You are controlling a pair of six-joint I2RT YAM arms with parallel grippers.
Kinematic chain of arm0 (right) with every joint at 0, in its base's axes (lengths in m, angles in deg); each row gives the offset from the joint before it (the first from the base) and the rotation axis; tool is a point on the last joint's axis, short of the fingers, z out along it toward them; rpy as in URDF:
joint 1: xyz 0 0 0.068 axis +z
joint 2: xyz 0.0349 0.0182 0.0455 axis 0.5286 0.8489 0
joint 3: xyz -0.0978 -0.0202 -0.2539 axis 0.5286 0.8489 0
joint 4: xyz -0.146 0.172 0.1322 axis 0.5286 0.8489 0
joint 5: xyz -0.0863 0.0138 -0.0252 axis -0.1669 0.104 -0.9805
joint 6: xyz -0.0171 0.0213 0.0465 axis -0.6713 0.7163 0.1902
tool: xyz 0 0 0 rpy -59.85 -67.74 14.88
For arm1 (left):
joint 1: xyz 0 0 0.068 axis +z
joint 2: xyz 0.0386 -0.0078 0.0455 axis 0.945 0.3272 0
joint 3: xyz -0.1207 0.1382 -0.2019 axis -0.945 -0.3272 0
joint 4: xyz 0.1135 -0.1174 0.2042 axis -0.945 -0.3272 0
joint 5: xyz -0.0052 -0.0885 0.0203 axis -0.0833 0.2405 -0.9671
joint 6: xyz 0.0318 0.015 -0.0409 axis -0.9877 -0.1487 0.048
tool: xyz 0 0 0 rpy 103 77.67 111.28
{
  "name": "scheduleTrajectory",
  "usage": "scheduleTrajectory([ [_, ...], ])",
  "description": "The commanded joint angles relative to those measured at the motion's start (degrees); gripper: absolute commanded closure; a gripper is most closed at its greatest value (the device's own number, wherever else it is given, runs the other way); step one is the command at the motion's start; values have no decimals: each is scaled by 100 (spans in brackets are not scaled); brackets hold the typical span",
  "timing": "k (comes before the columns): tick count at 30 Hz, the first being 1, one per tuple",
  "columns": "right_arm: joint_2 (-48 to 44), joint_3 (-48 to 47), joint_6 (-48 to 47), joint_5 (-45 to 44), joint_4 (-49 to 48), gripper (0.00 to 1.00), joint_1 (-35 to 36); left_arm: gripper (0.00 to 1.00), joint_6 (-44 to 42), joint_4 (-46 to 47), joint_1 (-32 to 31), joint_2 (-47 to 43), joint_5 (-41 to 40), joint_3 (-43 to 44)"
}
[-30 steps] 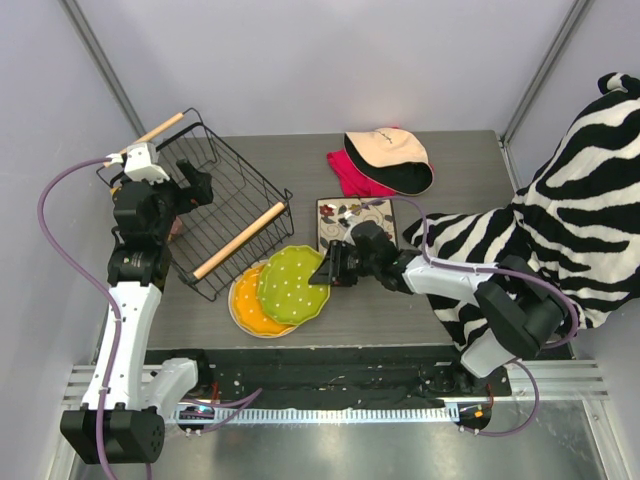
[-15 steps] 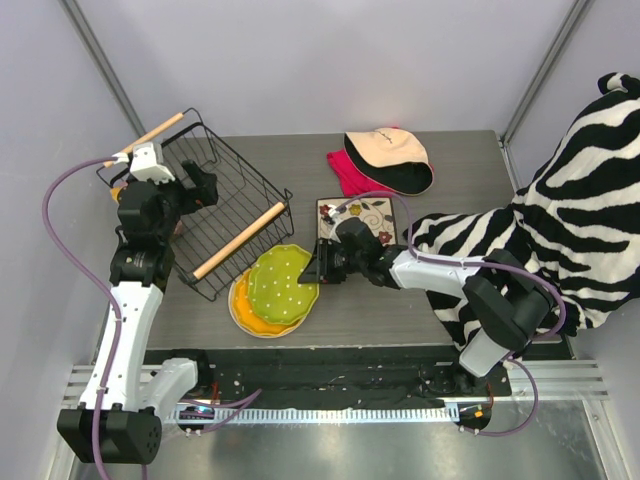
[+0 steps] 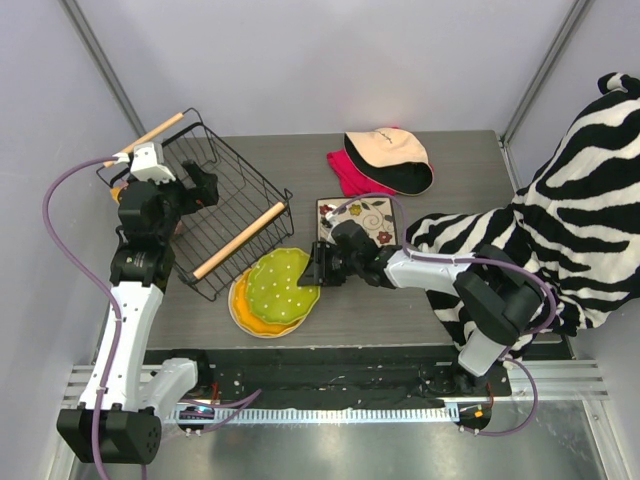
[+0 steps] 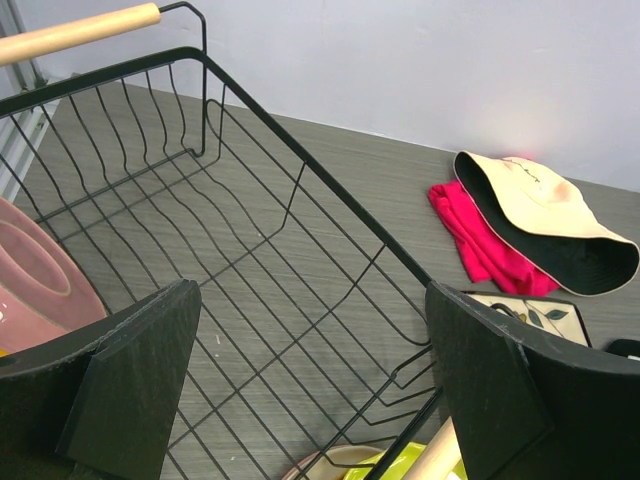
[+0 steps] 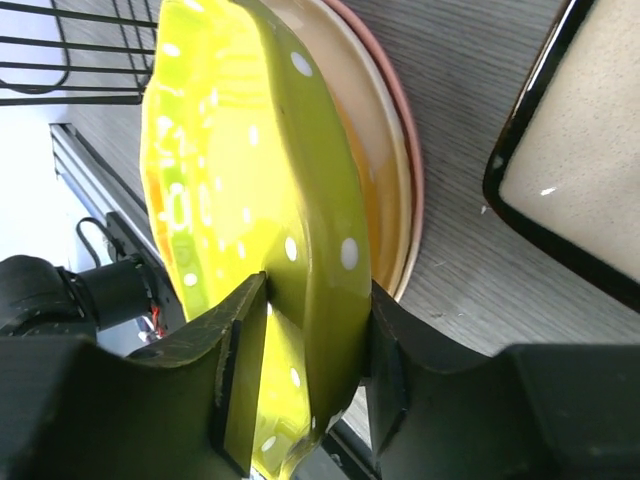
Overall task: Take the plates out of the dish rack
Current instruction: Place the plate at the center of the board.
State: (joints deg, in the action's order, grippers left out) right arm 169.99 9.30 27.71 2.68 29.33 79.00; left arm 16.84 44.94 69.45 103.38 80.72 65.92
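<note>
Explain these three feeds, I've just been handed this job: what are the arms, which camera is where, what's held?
Two robot arms are bolted at the table's near edge. The wide picture looks down from above; the other two come from cameras on each wrist. The left gripper hangs open over the wire dish rack. The right gripper pinches the rim of a green plate, tilted over an orange plate. A square flowered plate and a cap lie further back.
</note>
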Motion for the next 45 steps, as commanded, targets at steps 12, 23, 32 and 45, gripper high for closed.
scheduleTrajectory([
  [12,52,-149,-527,-556,434,44,160,0,-6,112,-39,-23,15,-6],
  [23,-115,-298,-799,-1013,926,46,186,0,11,121,-83,-23,33,-15],
  [32,192,-667,-835,-1066,1058,46,458,0,20,147,-101,-6,59,-15],
  [45,386,-1080,-966,-1216,1251,43,714,0,46,147,-118,-15,86,-33],
])
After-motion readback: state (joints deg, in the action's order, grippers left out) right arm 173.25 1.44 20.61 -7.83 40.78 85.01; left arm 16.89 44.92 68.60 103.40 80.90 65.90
